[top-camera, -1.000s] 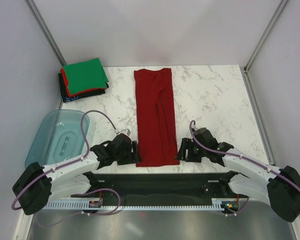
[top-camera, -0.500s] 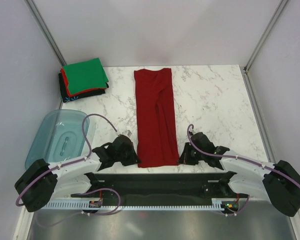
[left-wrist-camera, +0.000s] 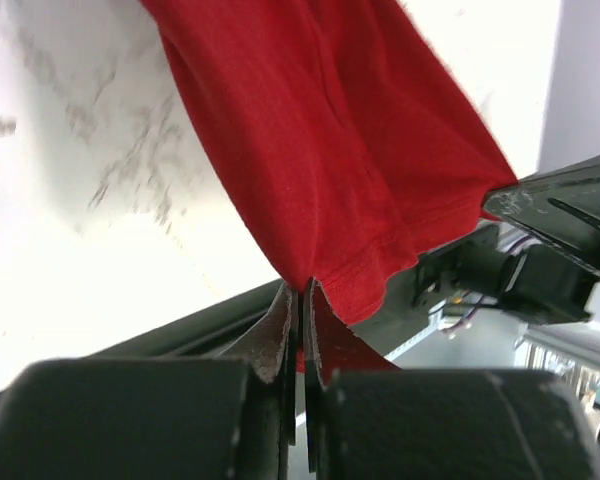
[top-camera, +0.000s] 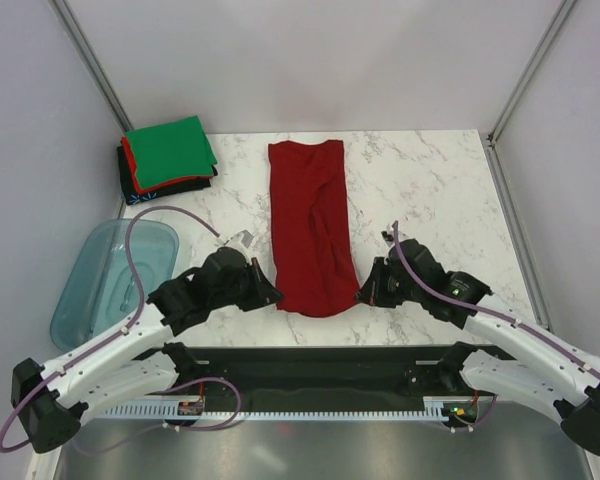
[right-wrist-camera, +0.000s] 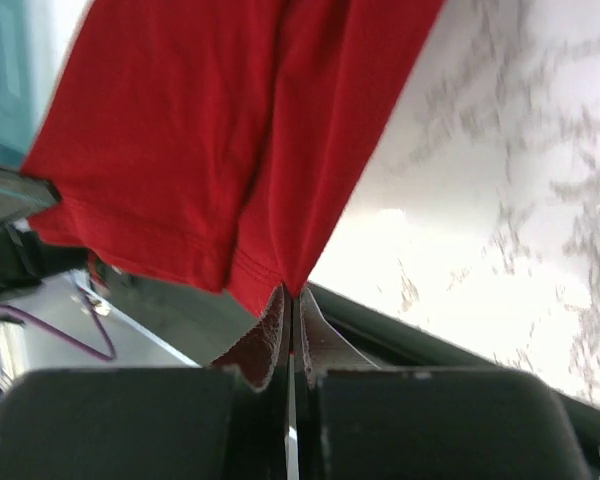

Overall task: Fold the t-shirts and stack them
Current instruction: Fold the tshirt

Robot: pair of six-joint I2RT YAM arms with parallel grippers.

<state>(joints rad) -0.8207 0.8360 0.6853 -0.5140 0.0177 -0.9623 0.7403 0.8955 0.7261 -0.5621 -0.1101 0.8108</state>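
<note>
left gripper (top-camera: 275,297) and right gripper (top-camera: 364,292) are each pinching a near hem corner of the dark red t-shirt (top-camera: 310,220), jaws clenched on cloth. near edge is hanging raised, far end is lying flat on the marble table (top-camera: 420,190). folded t-shirt stack (top-camera: 167,155) is sitting far left, green on top.

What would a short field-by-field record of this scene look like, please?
shirt in work: dark red t-shirt, a long strip, far end flat on the table
left gripper: shut on its near left corner
right gripper: shut on its near right corner
near hem: lifted, sagging between them
folded stack: green over red over black, far left corner
teal tub: left edge
</note>
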